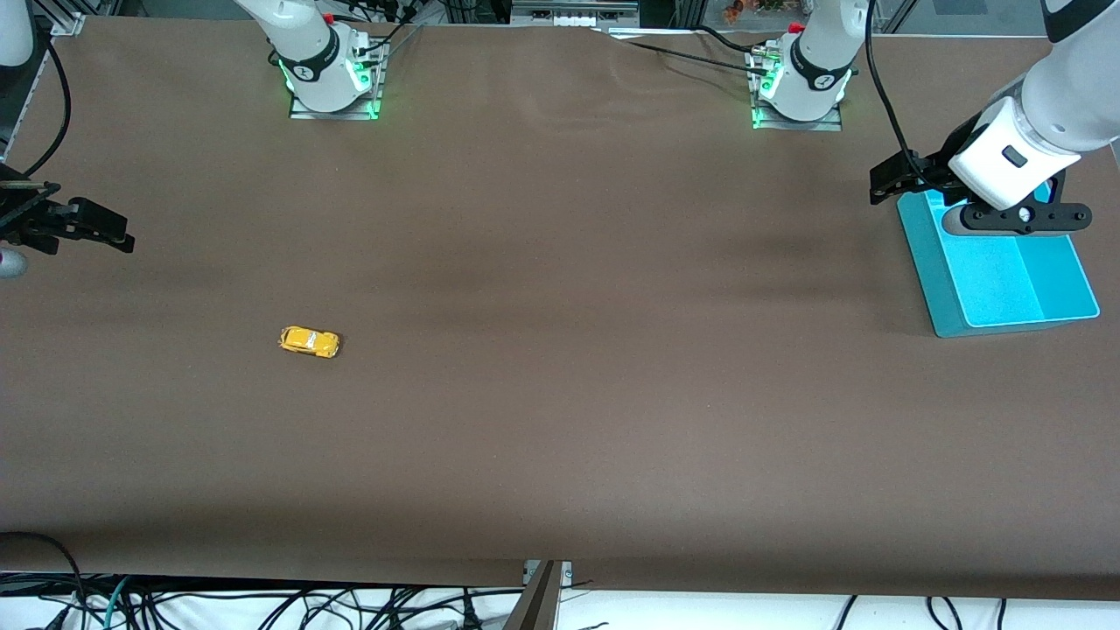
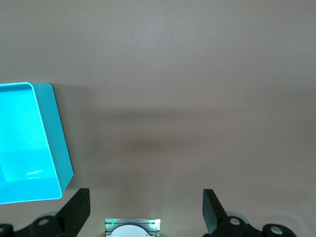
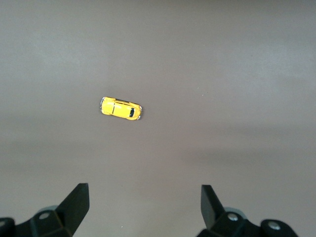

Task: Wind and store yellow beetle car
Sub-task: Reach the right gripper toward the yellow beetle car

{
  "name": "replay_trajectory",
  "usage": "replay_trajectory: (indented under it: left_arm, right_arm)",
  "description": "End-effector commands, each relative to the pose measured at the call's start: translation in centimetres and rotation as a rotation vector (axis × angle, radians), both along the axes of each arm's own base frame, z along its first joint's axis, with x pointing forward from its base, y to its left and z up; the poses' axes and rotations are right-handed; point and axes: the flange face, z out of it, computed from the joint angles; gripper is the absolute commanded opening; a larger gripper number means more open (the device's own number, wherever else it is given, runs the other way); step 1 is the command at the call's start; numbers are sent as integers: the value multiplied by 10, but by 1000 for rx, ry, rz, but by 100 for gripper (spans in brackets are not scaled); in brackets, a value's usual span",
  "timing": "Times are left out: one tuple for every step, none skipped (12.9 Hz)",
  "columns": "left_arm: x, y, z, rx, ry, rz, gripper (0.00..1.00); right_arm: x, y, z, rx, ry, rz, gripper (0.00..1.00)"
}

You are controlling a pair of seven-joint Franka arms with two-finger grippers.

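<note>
Brown matte cloth covers the whole table (image 1: 560, 394). I am a pair of arms mounted along one long edge of it, and both of my hands hang in the air with nothing in them.

On the cloth, toward my right arm's end of the table, sits the yellow beetle car (image 1: 310, 341). It is tiny, rounded and yellow-orange, with dark windows, resting on its wheels with bare cloth all around it. Nothing touches it. In my right wrist view the car (image 3: 121, 108) lies well apart from my fingertips.

My right gripper (image 3: 144, 205) hovers over the cloth at my right arm's end of the table, near the table's edge, with its two dark fingers (image 3: 74, 205) spread wide. From the front camera only its dark tip (image 1: 92, 226) shows at the side of the view.

At my left arm's end of the table stands a teal bin (image 1: 941, 289), a shallow rectangular tray with bright turquoise walls. My left gripper (image 2: 146, 207) hangs over the cloth just beside the bin's corner (image 2: 59, 148), its fingers also spread wide. The car and the bin are well apart, near different ends of the table.
</note>
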Motion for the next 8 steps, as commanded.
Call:
replay_trajectory:
  left_arm:
    - [-1, -1, 3, 8, 7, -26, 100]
    - [1, 1, 1, 8, 10, -23, 100]
    - [1, 1, -2, 10, 16, -23, 100]
    - [2, 3, -3, 10, 18, -17, 100]
    - [2, 6, -4, 12, 19, -7, 100]
    - [2, 8, -4, 12, 21, -2, 100]
    - [1, 11, -3, 12, 21, 1, 100]
    - [2, 15, -4, 12, 22, 7, 100]
  right_arm:
    - [-2, -2, 3, -1, 1, -11, 100]
    - [-1, -3, 2, 0, 3, -9, 100]
    - [-1, -3, 2, 0, 3, -11, 100]
    - [-2, -2, 3, -1, 1, -5, 100]
    - [0, 2, -2, 1, 9, 1, 100]
    - [6, 9, -16, 0, 36, 17, 100]
    - [7, 17, -34, 10, 98, 26, 100]
    - [2, 21, -38, 20, 144, 28, 100]
